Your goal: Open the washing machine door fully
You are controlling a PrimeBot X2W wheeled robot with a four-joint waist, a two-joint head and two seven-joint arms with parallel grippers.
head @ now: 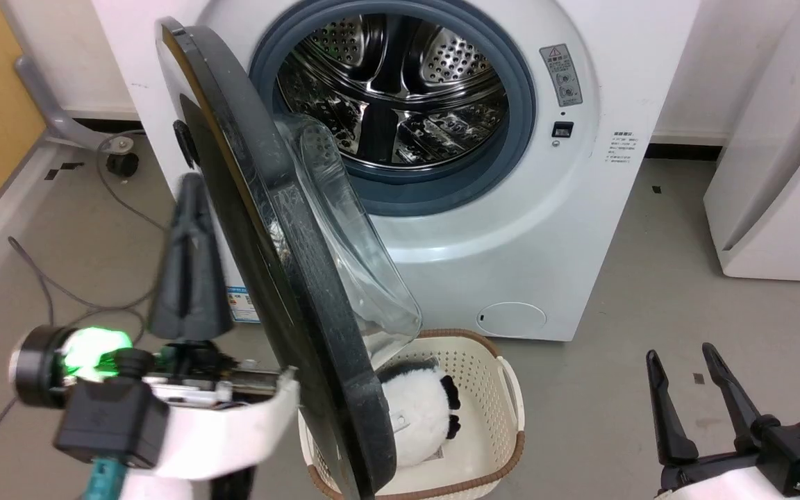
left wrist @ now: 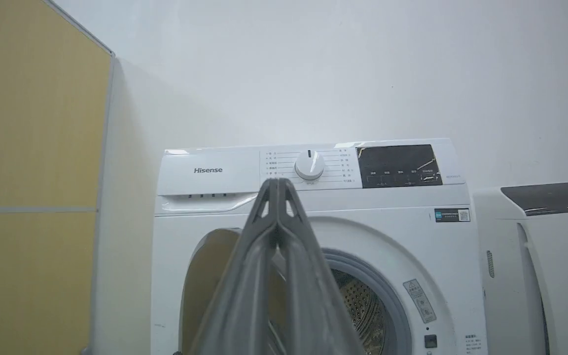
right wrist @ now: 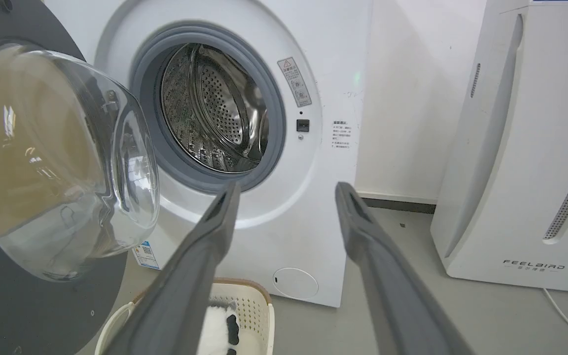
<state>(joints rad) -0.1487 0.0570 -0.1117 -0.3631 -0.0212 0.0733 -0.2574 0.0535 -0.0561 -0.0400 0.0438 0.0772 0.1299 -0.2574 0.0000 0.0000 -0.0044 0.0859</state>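
Grey floor (head: pixel 650 278), white wall, yellow panel (left wrist: pixel 32 148). The washing machine door (head: pixel 282 278) stands swung out over a basket (head: pixel 483 361). The left gripper (head: pixel 192 187), fingers pressed together and empty, is beside the door's outer face; the right gripper (head: pixel 681 354) is spread apart. The left wrist view shows a Hisense logo (left wrist: pixel 208 170); the right wrist view shows FEELBIRD lettering (right wrist: pixel 534 265).
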